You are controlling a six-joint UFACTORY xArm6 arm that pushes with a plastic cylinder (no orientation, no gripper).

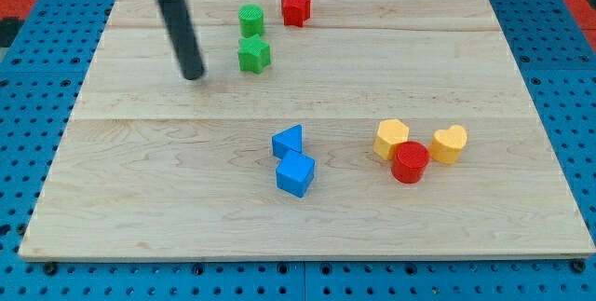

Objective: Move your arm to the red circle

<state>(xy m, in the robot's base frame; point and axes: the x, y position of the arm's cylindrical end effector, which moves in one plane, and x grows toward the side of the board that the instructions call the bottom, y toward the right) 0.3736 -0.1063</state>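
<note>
The red circle [410, 162] is a short red cylinder at the view's lower right, touching a yellow hexagon-like block [391, 138] on its upper left and close to a yellow heart-shaped block [449, 143] on its right. My tip [194, 75] is at the view's upper left, far from the red circle. It stands left of the green star block [253, 55], apart from it.
A green cylinder [250, 20] sits just above the green star. A red star [295, 8] is near the top edge. A blue triangle [289, 141] and a blue cube [295, 173] sit together near the middle. The wooden board [140, 198] lies on a blue pegboard.
</note>
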